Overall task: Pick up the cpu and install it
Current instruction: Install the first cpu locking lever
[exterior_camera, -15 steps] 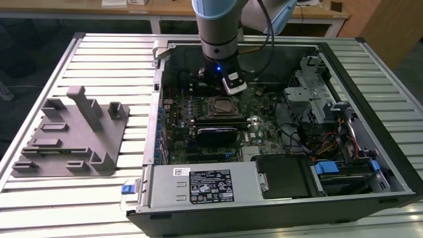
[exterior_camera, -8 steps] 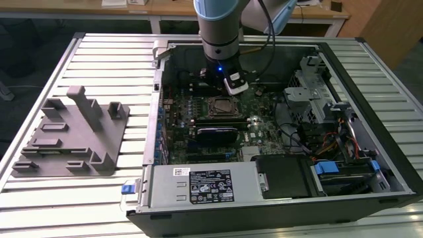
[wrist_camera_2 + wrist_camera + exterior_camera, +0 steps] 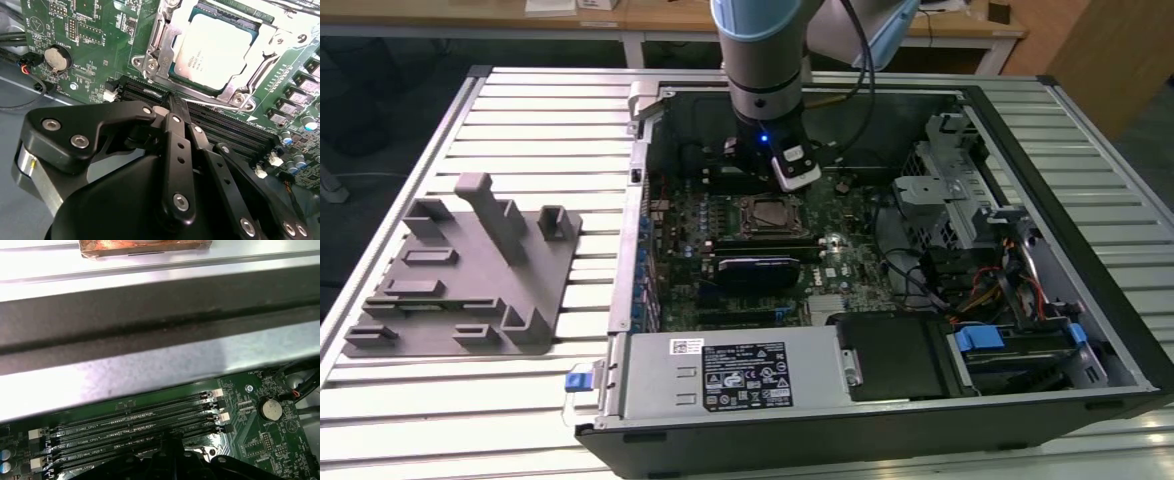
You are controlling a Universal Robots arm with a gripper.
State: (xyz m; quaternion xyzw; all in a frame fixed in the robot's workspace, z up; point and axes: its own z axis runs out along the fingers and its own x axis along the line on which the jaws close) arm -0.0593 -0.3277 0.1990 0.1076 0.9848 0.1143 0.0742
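Judged from here, the risk is contact. The hand (image 3: 173, 104) hangs low over the memory slots (image 3: 225, 127), so a sideways drift could scrape their latches or knock the socket frame (image 3: 155, 47) just beyond. Its fingers are pressed together at the tips and hold nothing. The cpu (image 3: 212, 47) lies flat in that socket, past the slots, clear of the hand.

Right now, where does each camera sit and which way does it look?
Exterior view: off the arm, looking down into the open computer case; arm shows.
Second wrist view: at the wrist, past the gripper toward the seated cpu.
First wrist view: at the wrist, over the gripper toward the case wall.
Both wrist views share the memory slots and coin battery.
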